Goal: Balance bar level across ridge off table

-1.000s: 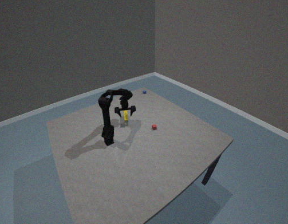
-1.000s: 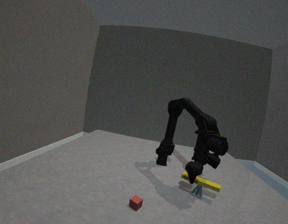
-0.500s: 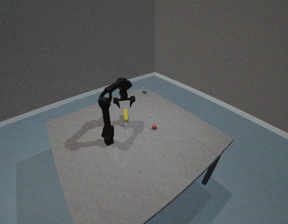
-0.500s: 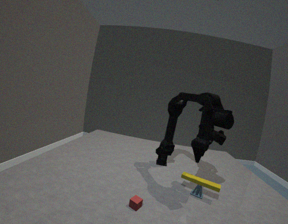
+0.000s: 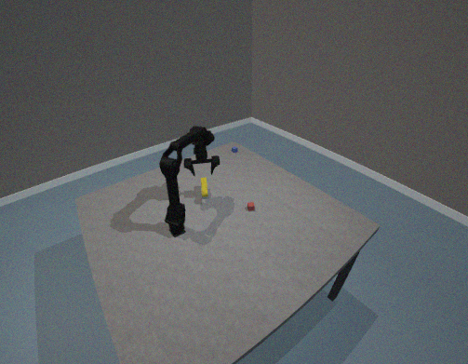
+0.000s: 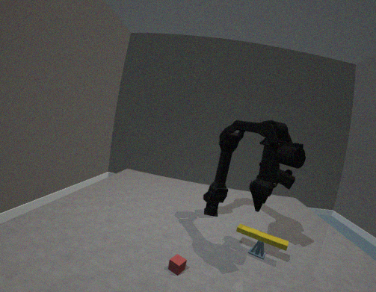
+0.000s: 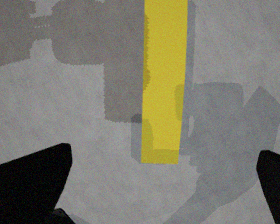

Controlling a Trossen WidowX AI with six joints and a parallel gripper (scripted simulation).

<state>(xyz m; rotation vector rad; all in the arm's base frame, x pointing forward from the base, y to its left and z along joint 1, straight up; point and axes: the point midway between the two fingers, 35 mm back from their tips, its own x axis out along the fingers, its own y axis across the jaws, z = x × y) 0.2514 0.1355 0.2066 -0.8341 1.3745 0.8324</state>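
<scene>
The yellow bar (image 5: 204,187) (image 6: 262,236) (image 7: 164,75) lies across the top of the small grey-blue ridge (image 6: 258,249). Both bar ends are off the table (image 5: 177,291) (image 6: 86,234), with the bar's shadow apart below it. The bar looks about level, allowing for the tilted view in the exterior view; a slight tilt cannot be ruled out. My gripper (image 5: 203,174) (image 6: 257,210) (image 7: 166,158) is open and empty above the bar, touching nothing. In the wrist view one bar end shows between and beyond the wide-apart fingers, and the ridge is mostly hidden under the bar.
A red cube (image 5: 250,206) (image 6: 177,264) lies on the table, to the right of the bar in the top view. A small blue cube (image 5: 234,150) lies near the table's far corner. The arm's shadows fall around the ridge.
</scene>
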